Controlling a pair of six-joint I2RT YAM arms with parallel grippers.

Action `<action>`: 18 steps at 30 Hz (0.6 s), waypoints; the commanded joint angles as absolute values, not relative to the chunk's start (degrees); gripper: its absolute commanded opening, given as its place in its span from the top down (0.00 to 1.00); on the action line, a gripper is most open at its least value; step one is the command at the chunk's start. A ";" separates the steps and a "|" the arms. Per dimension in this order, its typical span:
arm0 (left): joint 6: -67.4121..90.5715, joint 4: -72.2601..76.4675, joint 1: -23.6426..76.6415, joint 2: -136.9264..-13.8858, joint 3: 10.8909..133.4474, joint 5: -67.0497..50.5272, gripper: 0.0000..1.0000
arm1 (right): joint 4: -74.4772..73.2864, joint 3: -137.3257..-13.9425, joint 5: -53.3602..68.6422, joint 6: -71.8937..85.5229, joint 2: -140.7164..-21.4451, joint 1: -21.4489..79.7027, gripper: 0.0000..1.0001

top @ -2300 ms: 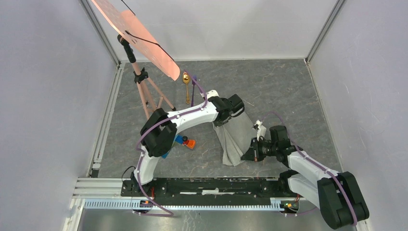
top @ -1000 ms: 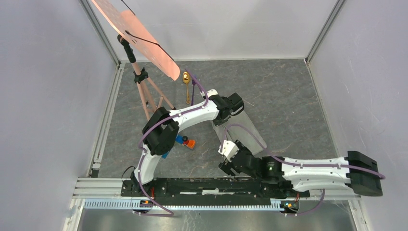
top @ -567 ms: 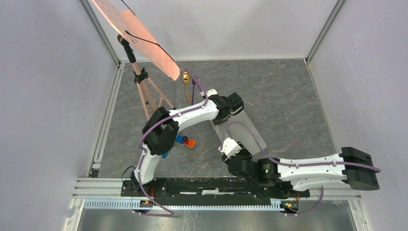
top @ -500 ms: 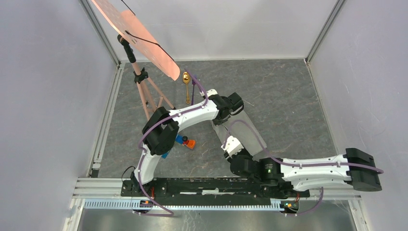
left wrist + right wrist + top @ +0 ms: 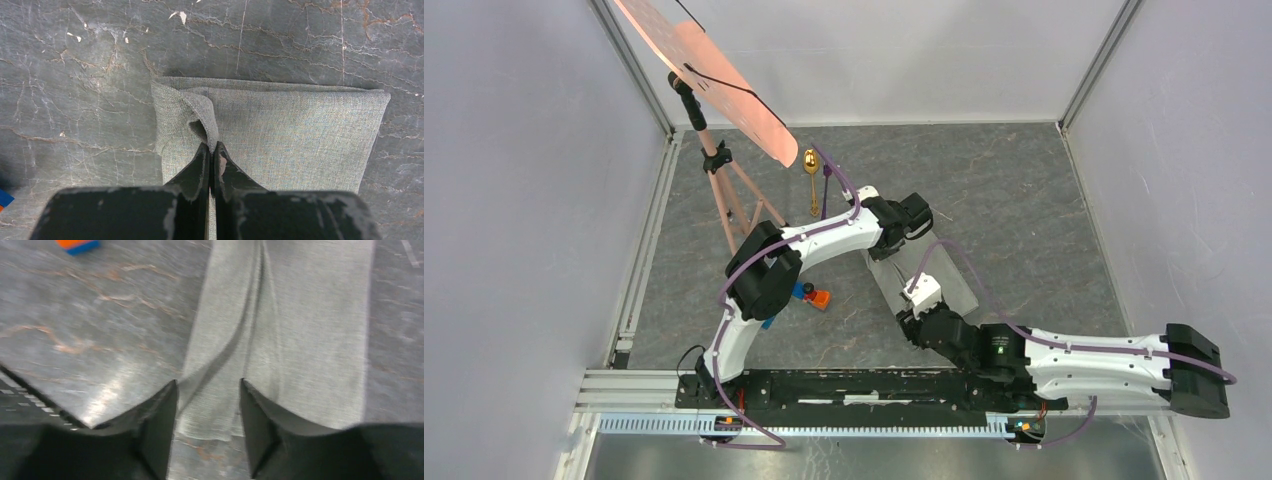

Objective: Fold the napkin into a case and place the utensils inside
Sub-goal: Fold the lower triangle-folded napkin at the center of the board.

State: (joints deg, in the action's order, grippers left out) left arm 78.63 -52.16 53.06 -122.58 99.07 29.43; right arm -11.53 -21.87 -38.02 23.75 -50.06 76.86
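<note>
Firmly clenched, the left claw (image 5: 211, 150) has its two dark tips pressed together on a small raised fold of the napkin (image 5: 300, 125). That fold is a flap of the top layer drawn up into a peak near one short end of the cloth. Around the peak the grey-green napkin lies flat on the marbled desk (image 5: 1024, 200) as a broad folded band with a straight, crisp far edge. At the opposite end sits the right claw (image 5: 207, 382), released. Its jaws stand apart on either side of the band's end edge, and a long soft crease runs away from the gap between them. That wrist view is blurred, and nothing looks pinched there. From above, the band stretches between the two claws near the middle of the desk, partly hidden under both wrists. Just to the left of it, beside the left arm's elbow, lie a few toy blocks (image 5: 814, 296) in orange, blue and red. Farther back, well apart from the cloth, the gold spoon (image 5: 812, 185) and the purple fork (image 5: 825, 195) lie side by side, close to a pink stand (image 5: 724, 190).
</note>
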 commanded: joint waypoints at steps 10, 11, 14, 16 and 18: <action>77.27 -51.83 52.72 -122.61 101.27 31.46 0.98 | -12.43 -25.96 -40.22 28.11 -59.96 78.30 0.43; 77.27 -51.85 52.70 -122.61 101.25 31.46 0.98 | -12.96 -26.21 -41.11 28.70 -60.11 78.30 0.49; 77.28 -51.85 52.69 -122.74 101.36 31.46 0.98 | -12.53 -25.75 -41.09 29.35 -59.07 78.30 0.58; 77.30 -51.86 52.72 -122.91 101.36 31.42 0.98 | -11.87 -25.27 -40.46 29.70 -58.12 78.31 0.62; 77.22 -51.84 52.71 -123.04 101.43 31.38 0.98 | -11.93 -24.98 -40.47 30.13 -57.47 78.31 0.70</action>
